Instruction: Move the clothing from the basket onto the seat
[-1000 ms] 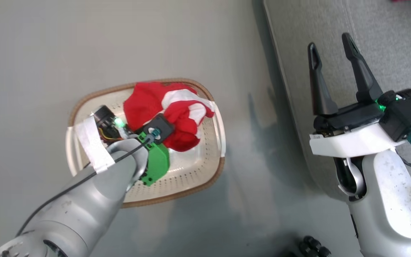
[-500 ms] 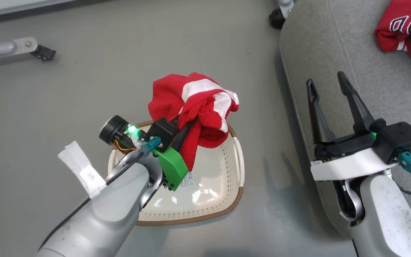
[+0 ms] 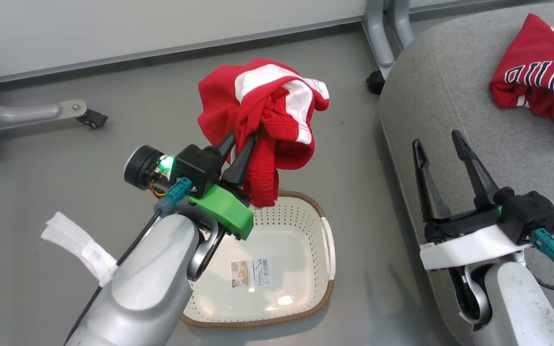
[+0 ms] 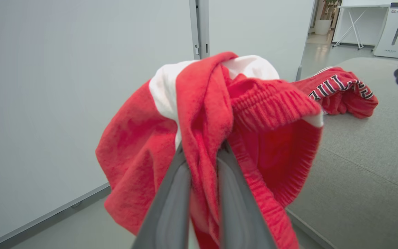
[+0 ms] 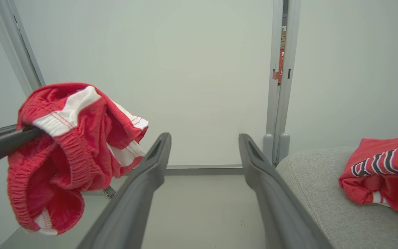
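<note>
Head view: the cream basket (image 3: 326, 283) sits on the grey floor (image 3: 113, 144). Above it the left gripper (image 3: 244, 137) pinches the red shorts (image 3: 267, 105). The right gripper (image 3: 436, 139) is spread wide by the grey seat (image 3: 450, 96), where the red jersey (image 3: 536, 81) lies. A pale wall (image 3: 161, 24) stands behind.

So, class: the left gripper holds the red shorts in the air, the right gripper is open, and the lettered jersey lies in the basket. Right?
No. The head view shows the jersey lying on the seat, not in the basket. The rest stands: the left gripper is shut on the shorts, held in the air, and the right gripper is open.
</note>
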Available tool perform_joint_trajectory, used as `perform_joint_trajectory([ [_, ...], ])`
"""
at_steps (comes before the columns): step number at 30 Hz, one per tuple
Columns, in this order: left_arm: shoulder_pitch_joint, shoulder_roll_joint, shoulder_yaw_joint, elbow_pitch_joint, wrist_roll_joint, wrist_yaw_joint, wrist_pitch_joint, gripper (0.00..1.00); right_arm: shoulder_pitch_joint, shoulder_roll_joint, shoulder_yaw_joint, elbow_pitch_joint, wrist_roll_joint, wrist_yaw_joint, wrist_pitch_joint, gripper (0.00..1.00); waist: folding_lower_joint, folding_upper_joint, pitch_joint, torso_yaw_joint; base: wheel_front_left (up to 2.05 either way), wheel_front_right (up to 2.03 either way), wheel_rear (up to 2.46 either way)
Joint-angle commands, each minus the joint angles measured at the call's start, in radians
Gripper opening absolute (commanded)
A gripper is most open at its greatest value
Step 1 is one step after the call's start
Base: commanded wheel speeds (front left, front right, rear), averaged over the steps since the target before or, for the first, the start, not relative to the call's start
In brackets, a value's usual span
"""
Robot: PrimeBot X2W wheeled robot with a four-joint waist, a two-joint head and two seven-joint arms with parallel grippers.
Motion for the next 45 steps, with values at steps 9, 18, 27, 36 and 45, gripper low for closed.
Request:
perform_joint_trajectory([
  [9,0.062,-0.025,0.097,-0.116,0.056,-0.013,0.000,0.00,0.049,-0.003,0.008,0.009,0.021,-0.001,0.000,1.00,0.0001,0.0000,-0.058,0.007,0.00,0.00,0.00],
  [18,0.094,-0.037,0.127,-0.166,0.093,-0.025,0.000,0.00,0.069,-0.003,0.022,0.010,0.036,-0.001,0.000,1.00,0.0001,0.0000,-0.087,0.009,0.00,0.00,0.00],
  [27,0.104,-0.045,0.143,-0.164,0.106,-0.038,0.000,0.00,0.044,-0.003,0.145,-0.030,0.035,-0.001,0.000,1.00,0.0001,0.0000,-0.103,0.013,0.00,0.00,0.00],
  [36,0.107,-0.060,0.139,-0.159,0.121,-0.048,-0.001,0.00,-0.028,-0.003,0.278,-0.024,0.041,-0.001,0.000,1.00,0.0001,0.0000,-0.101,0.031,0.00,0.00,0.00],
  [45,0.098,-0.080,0.112,-0.164,0.131,-0.057,0.000,0.00,-0.139,-0.003,0.315,0.067,0.046,-0.001,0.000,1.00,0.0001,0.0000,-0.080,0.055,0.00,0.00,0.00],
])
